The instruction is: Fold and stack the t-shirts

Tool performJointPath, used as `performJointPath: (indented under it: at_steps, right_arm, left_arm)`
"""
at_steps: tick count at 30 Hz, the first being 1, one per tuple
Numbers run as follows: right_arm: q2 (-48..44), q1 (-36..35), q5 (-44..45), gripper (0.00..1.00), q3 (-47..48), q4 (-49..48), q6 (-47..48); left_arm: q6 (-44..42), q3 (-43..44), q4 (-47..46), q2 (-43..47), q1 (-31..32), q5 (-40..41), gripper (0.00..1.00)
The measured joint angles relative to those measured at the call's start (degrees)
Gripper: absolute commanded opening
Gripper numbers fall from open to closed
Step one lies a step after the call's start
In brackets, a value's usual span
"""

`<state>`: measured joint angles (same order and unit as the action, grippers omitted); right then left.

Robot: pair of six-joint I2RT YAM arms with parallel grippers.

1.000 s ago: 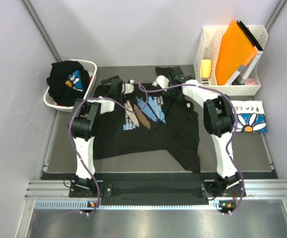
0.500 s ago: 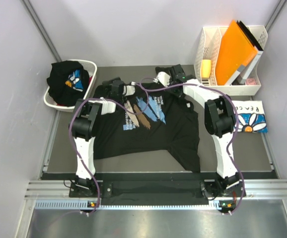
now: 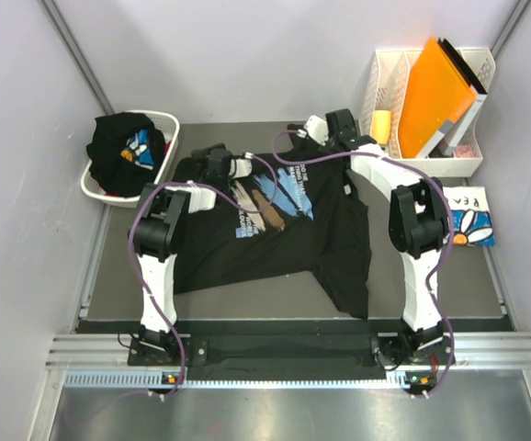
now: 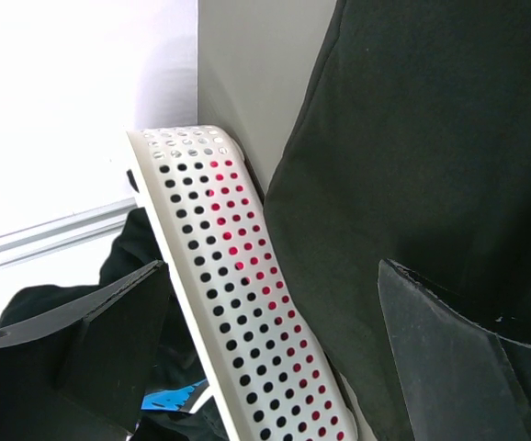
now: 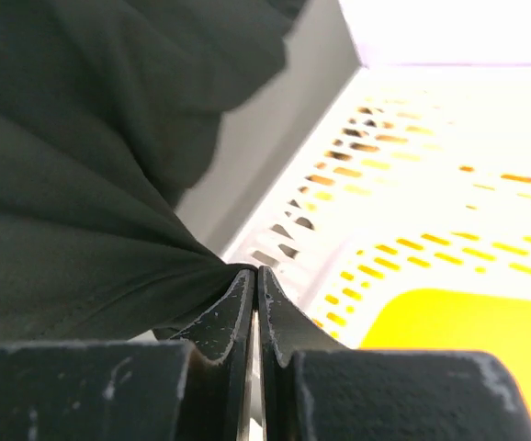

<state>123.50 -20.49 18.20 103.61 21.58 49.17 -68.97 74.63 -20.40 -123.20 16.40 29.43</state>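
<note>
A printed black T-shirt [image 3: 275, 239] lies spread, chest print up, across the middle of the dark table mat [image 3: 118, 276], its near right part bunched into a loose fold. At the shirt's far right edge, the right gripper [image 5: 254, 285] is pinched tight on a tuck of the black cloth, which pulls up into a peak at the fingertips. Just beyond it stands a white file rack [image 3: 385, 92] holding an orange folder [image 3: 435, 92]. The left gripper [image 4: 270, 276] hangs over the shirt's far left corner with its jaws spread wide and nothing between them. One finger is above the cloth and the other above the white laundry basket [image 3: 172, 138] just beside the shirt. A second black T-shirt [image 3: 118, 147] sits crumpled in that basket at the far left. A folded white T-shirt [image 3: 463, 225] with a blue daisy print lies on the right side of the table, well apart from the spread shirt.
</note>
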Motion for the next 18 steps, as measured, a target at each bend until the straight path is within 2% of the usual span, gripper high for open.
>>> performJointPath:
  at_steps: [1, 2, 4, 5, 10, 14, 18]
  right_arm:
    - [0.0, 0.2, 0.6, 0.04, -0.1, -0.4, 0.4]
    - [0.0, 0.4, 1.4, 0.26, -0.1, -0.9, 0.7]
    - [0.0, 0.8, 2.6, 0.52, -0.4, -2.5, 1.5]
    - [0.0, 0.9, 3.5, 0.72, -0.6, -3.4, 2.1]
    - [1.0, 1.1, 5.8, 0.74, -1.0, -5.8, 3.7]
    - [1.0, 1.2, 4.3, 0.60, -1.5, -3.9, 2.0]
    - [0.5, 1.7, -2.6, 0.57, -0.7, 3.6, -2.6]
  left_arm:
    - [0.0, 0.0, -0.1, 0.0, 0.0, 0.0, 0.99]
    - [-0.1, 0.0, -0.1, 0.0, 0.1, 0.0, 0.99]
    - [-0.2, -0.1, -0.2, 0.0, 0.2, 0.0, 0.99]
    - [-0.3, -0.1, -0.2, 0.0, 0.2, 0.0, 0.99]
    - [-0.4, -0.2, -0.2, 0.0, 0.2, 0.0, 0.99]
    - [-0.8, -0.9, -0.6, 0.0, 0.2, 0.0, 0.99]
    - [-1.5, -2.1, -0.7, 0.5, 0.2, 0.0, 0.99]
